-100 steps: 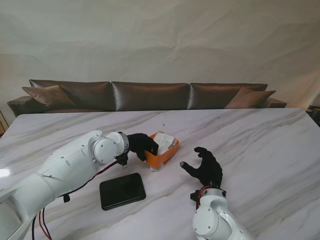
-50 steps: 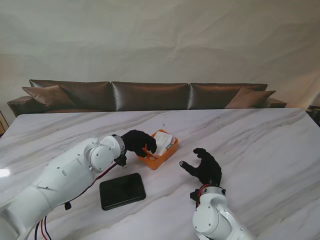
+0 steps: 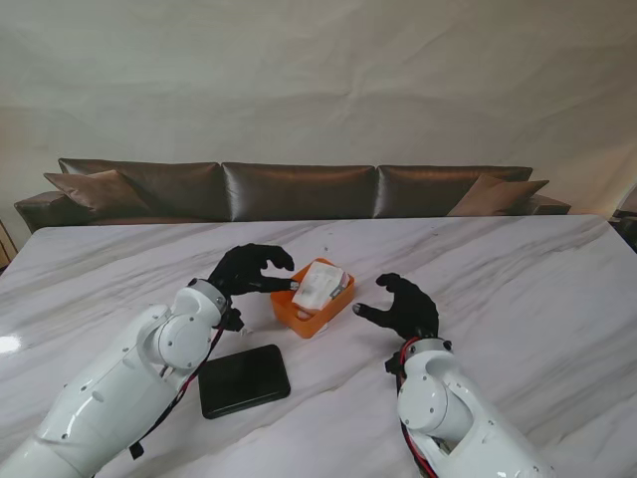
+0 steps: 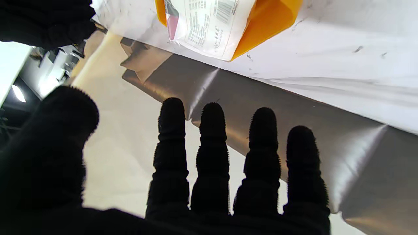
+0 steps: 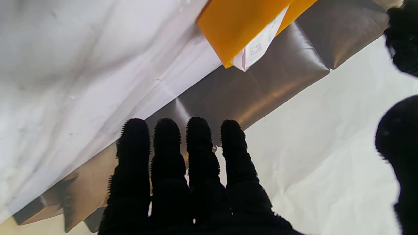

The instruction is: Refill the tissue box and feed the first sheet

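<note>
An orange tissue box stands mid-table with a white plastic-wrapped tissue pack sticking up out of it at a tilt. My left hand hovers just left of the box, fingers spread, thumb tip close to the rim and holding nothing. My right hand is open just right of the box, fingers curled toward it, a small gap between. The left wrist view shows the box, the printed pack and my spread left hand. The right wrist view shows the box beyond my right hand.
A flat black rectangular panel lies on the marble table, nearer to me than the box and by my left forearm. A brown sofa runs along the table's far edge.
My left hand came off the box, rose and opened to its left. The right hand moved farther from me, up beside the box. The box stayed about where it was.
</note>
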You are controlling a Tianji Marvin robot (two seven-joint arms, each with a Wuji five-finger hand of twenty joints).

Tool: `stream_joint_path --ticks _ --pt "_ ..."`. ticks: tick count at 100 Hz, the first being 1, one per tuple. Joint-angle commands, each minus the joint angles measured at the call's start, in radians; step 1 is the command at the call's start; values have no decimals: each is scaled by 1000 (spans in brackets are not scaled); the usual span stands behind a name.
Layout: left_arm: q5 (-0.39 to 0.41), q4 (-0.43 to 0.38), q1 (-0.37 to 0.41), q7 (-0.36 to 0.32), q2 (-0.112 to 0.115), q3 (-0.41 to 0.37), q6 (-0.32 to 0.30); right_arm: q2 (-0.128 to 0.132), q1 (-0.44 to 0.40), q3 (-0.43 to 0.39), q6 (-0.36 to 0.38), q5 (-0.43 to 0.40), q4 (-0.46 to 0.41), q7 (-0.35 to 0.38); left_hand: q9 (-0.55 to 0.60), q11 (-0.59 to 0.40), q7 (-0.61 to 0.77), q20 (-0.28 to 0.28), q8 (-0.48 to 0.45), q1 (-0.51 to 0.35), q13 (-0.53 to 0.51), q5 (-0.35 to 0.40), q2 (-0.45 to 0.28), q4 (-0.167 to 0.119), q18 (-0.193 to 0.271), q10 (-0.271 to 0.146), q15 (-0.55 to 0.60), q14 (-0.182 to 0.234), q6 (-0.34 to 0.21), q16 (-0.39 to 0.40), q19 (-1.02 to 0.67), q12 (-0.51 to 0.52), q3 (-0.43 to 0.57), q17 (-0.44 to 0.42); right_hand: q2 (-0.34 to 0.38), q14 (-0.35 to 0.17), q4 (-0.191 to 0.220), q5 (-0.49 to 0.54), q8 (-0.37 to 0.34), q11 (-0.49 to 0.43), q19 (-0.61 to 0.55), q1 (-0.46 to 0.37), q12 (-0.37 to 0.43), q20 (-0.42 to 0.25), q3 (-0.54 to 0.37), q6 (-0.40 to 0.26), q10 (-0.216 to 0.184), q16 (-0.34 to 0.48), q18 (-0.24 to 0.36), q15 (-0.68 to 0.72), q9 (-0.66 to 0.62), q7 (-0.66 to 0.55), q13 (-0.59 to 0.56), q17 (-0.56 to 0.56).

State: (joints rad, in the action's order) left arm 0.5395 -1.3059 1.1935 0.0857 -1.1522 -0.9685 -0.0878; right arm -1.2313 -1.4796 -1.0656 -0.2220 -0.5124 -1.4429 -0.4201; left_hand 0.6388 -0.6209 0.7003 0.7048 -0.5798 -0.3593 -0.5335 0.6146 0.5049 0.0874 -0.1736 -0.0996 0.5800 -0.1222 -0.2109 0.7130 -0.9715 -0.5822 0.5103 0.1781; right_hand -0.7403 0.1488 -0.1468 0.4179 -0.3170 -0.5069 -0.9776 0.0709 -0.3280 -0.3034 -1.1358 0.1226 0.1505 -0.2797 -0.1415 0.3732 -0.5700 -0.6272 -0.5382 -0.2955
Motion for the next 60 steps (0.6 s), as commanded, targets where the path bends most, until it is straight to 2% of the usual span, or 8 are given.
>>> stream_joint_path --ticks 1,9,18,28,35,44,60 --pt "-23 -34 40 -20 2 -4 31 10 44 -9 14 -1 9 21 11 -29 -24 52 23 -26 -31 39 -113 -55 32 40 50 -44 53 34 -316 -27 -131 59 16 -35 -25 -21 9 2 18 51 14 20 0 3 -2 18 48 -18 25 0 14 11" --pt "-35 -95 85 -37 6 -33 102 15 85 -2 25 4 36 57 68 -61 -21 87 36 -40 -95 96 -206 -82 61 95 132 -87 116 71 -432 -47 -215 147 24 -35 -24 -21 9 -3 17 51 14 22 3 2 -3 18 49 -16 22 -4 11 9" --pt "-21 -152 120 -67 13 -46 201 16 134 11 39 27 79 89 143 -105 -2 106 50 -36 -165 173 -282 -115 96 152 239 -120 166 122 -532 -67 -253 250 24 -36 -22 -18 9 -9 16 46 13 25 4 1 -7 17 49 -13 20 -10 6 8" --pt "7 -181 138 -61 12 -42 285 13 191 32 50 56 140 118 237 -151 41 126 61 -21 -227 277 -330 -133 109 192 341 -168 184 172 -607 -82 -258 323 28 -37 -20 -17 9 -16 15 37 9 27 8 -2 -11 14 51 -8 18 -16 3 6" --pt "12 -200 143 -69 12 -36 336 8 228 48 57 83 183 132 264 -174 51 135 79 -10 -234 320 -355 -136 107 219 387 -191 202 197 -627 -94 -264 333 30 -38 -18 -14 10 -19 15 32 8 29 10 -3 -10 13 51 -6 17 -20 3 7" --pt "25 -213 142 -80 14 -25 385 1 268 72 72 111 235 145 280 -196 53 150 100 12 -235 347 -395 -135 114 232 427 -199 206 222 -638 -110 -293 335 38 -40 -17 -12 11 -21 15 28 6 31 15 -4 -12 12 54 -5 16 -22 3 8" --pt "6 -189 112 -99 12 2 406 -15 320 116 105 161 308 153 247 -176 -6 162 159 16 -194 339 -428 -151 111 236 405 -195 221 224 -601 -114 -334 291 55 -41 -11 -5 13 -23 15 17 3 33 31 -5 -16 12 54 -4 11 -24 2 9"
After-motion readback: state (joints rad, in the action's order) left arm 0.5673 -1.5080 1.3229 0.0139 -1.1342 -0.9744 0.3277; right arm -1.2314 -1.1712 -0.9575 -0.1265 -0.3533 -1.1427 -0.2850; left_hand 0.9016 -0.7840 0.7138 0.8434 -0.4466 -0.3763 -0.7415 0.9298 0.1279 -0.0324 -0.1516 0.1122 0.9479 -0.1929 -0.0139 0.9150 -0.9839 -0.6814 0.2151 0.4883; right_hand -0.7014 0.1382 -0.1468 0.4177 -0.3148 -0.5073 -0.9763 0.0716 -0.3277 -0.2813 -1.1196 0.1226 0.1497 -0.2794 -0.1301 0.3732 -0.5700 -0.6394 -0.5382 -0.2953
